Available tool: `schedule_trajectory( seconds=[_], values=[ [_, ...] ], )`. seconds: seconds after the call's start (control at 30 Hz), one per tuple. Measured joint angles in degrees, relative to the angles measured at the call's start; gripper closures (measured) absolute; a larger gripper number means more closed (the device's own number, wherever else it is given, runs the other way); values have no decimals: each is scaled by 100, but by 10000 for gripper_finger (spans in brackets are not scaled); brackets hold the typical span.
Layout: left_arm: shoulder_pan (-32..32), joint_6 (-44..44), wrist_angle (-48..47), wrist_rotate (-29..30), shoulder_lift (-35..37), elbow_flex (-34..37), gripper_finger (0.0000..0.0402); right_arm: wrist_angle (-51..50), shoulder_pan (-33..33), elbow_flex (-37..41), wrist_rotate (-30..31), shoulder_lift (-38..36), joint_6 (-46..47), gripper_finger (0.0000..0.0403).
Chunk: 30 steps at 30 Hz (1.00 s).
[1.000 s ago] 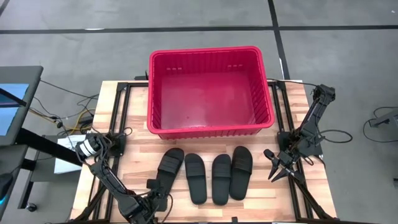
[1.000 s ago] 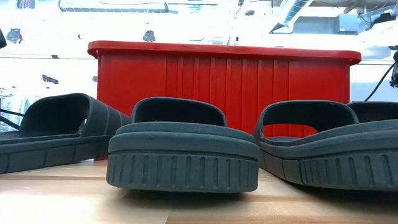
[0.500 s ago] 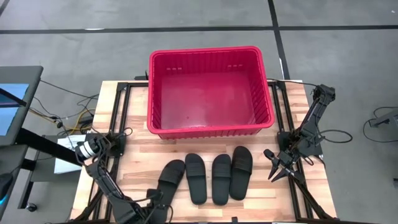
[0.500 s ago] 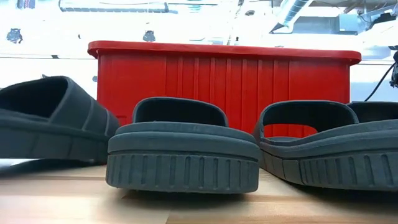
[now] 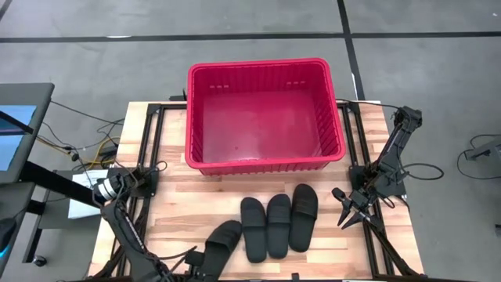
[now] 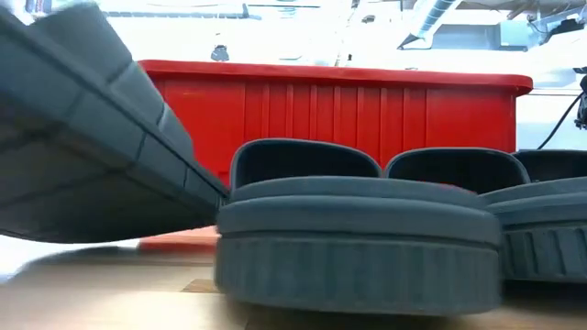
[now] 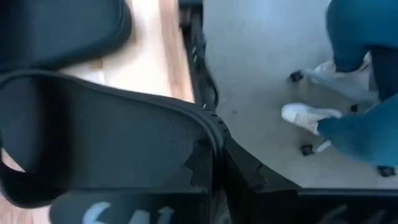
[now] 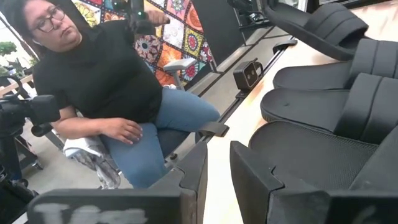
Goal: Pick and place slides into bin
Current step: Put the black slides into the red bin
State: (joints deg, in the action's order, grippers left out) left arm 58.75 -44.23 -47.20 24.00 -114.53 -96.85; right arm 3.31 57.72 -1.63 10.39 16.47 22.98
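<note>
Fingers of left gripper clamped on one slide, lifted at table's front edge; right gripper parted, idle. Risk: thin grip slips en route to bin.

Raised slide: matte black, ribbed along its edge, seen tilted and lifted off the wooden table top at the view's left; a shadow is cast beneath it.

Nearest slide: matte black, laid flat on the table, heel end turned to the camera, wide strap arched behind.

Two further slides: partly hidden at the right, straps visible.

Bin: red plastic, ribbed wall, rolled rim, placed behind all slides.

Bright room is seen beyond.
</note>
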Motion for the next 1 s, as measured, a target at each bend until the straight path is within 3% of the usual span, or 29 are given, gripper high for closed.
schedule_trajectory(
  seconds=[0.37, 0.73, 1.0],
  values=[
    [230, 599, -324, 1375, 10, -880, 401, 1, 1, -1, -1, 1, 0, 342],
    [252, 668, -1432, 2214, 16, -1442, 401, 0, 1, 0, -2, 2, 0, 342],
    [115, 720, -2278, 3533, 19, -1807, 401, 1, 2, 0, -1, 1, 0, 342]
  ],
)
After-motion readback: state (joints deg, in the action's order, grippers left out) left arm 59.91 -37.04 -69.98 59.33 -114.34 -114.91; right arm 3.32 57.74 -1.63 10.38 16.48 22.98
